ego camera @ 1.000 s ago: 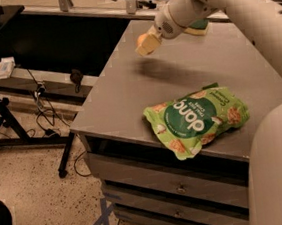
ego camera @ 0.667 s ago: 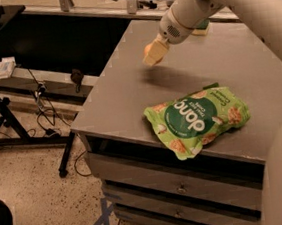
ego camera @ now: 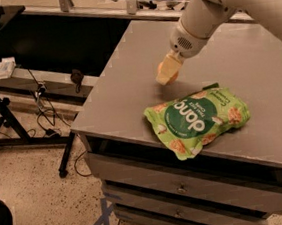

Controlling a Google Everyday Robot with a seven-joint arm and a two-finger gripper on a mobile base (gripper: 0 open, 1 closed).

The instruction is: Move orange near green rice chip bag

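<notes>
Our claw (ego camera: pixel 167 72) hovers low over the worktop (ego camera: pixel 123 91), just behind the green rice chip bag (ego camera: pixel 197 121) lying at the front edge. It is closed and holding something. We see the orange between its fingers. We judge a gentle set-down beside the bag best.

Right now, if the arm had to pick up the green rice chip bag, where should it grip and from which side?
Pinch the flat sealed end at the table's front edge, coming from the front. The green rice chip bag lies flat with a puffy middle, so a top-down grasp would probably slip. The gripper hangs low over the table, just beyond the bag.
</notes>
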